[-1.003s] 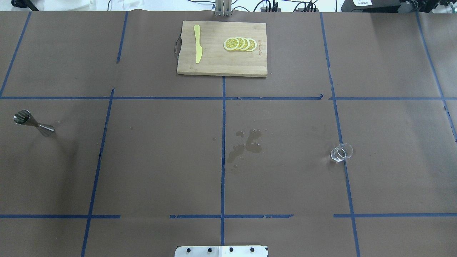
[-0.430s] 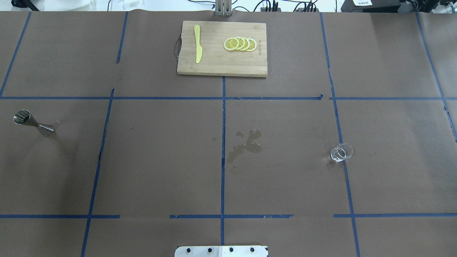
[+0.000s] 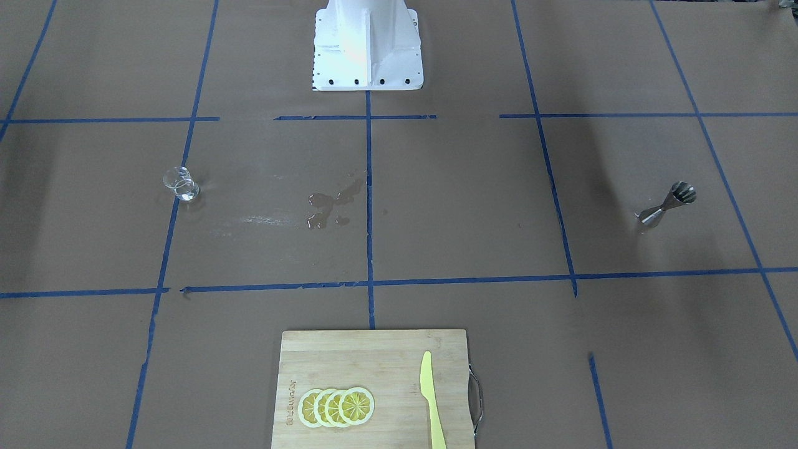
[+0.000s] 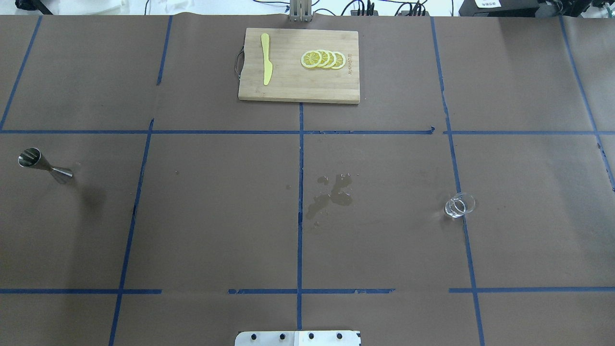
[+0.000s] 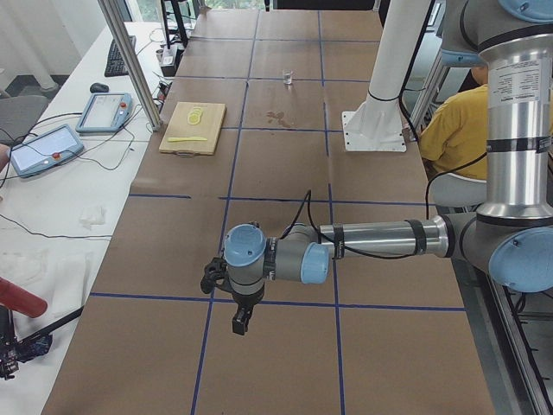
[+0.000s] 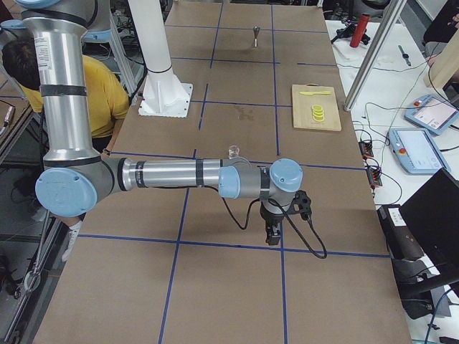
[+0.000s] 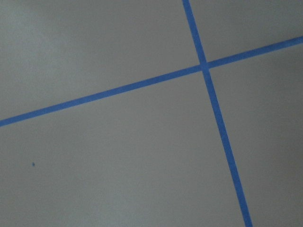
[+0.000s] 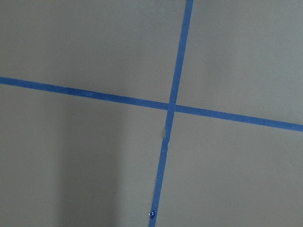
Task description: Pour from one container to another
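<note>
A: Hands first. Left hand (image 5: 240, 322) shows only in the left side view, hanging low over the counter (image 4: 216, 230) at its far left end, pointing down. Can't tell if its fingers are spread or closed. Nothing visibly held.

B: Right hand (image 6: 273, 234)? Same story: only the right side view has it, low over the counter's right end, state can't be told. Both wrist cameras show just brown paper and blue tape lines (image 7: 205, 66).

A: Task items. Glass cup (image 4: 460, 205) stands upright on the robot's right side, on a tape line; contents too clear to judge. Steel jigger (image 4: 44, 166) stands upright far over on the left side. Well apart from each other.

B: And neither hand is near either one. Wet patch (image 4: 331, 194) sits mid-counter between them.

A: Cutting board (image 4: 299, 65) at the far edge with a yellow knife (image 4: 265, 58) and lemon slices (image 4: 323, 59). Not involved.

B: Risks, my guess: the jigger is narrow-waisted on a small base, so a slightly off approach could tip it. The cup is small and slick and may slip in a loose pinch.

A: Also a long carry to bring them together, and the jigger mouth is tiny, so a fast tilt would spill more on the paper.
</note>
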Robot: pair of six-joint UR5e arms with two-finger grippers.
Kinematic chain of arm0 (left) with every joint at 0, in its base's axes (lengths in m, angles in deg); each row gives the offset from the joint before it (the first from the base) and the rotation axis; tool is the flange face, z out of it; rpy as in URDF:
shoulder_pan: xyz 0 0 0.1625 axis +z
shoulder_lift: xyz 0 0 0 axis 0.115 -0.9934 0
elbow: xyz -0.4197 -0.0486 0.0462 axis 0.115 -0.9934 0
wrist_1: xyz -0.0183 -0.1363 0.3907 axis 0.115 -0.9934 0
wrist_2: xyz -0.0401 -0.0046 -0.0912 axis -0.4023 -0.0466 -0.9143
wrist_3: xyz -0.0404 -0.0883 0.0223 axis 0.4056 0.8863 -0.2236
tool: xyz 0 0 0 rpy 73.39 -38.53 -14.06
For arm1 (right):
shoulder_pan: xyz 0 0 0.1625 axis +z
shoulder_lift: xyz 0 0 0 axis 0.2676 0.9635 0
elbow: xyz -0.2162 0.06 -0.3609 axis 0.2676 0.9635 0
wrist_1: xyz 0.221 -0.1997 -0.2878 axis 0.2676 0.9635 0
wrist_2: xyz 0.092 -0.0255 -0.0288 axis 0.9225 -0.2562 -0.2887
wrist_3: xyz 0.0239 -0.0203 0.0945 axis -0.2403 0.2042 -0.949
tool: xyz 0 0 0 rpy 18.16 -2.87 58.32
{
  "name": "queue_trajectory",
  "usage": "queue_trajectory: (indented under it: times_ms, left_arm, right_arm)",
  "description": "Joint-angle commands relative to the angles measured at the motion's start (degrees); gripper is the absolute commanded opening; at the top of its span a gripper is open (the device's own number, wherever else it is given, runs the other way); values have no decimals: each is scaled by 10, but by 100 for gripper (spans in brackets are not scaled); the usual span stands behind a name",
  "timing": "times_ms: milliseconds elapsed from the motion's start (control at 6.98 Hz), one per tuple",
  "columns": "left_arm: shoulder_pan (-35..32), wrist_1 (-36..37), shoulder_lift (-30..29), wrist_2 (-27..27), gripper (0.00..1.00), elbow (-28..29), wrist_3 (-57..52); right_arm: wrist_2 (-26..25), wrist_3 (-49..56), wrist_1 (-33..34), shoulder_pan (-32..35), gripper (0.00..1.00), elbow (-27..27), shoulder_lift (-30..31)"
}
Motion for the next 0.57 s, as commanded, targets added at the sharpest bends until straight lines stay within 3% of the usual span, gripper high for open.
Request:
queue_trajectory:
  times_ms: [0, 430]
  left_arm:
    - [1, 57, 5, -34, 100, -13, 4]
    - [-1, 59, -30, -39, 100, -24, 7]
  right_arm:
    - [3, -1, 2, -1, 100, -1, 0]
    - [12, -8, 4, -1, 100, -2, -4]
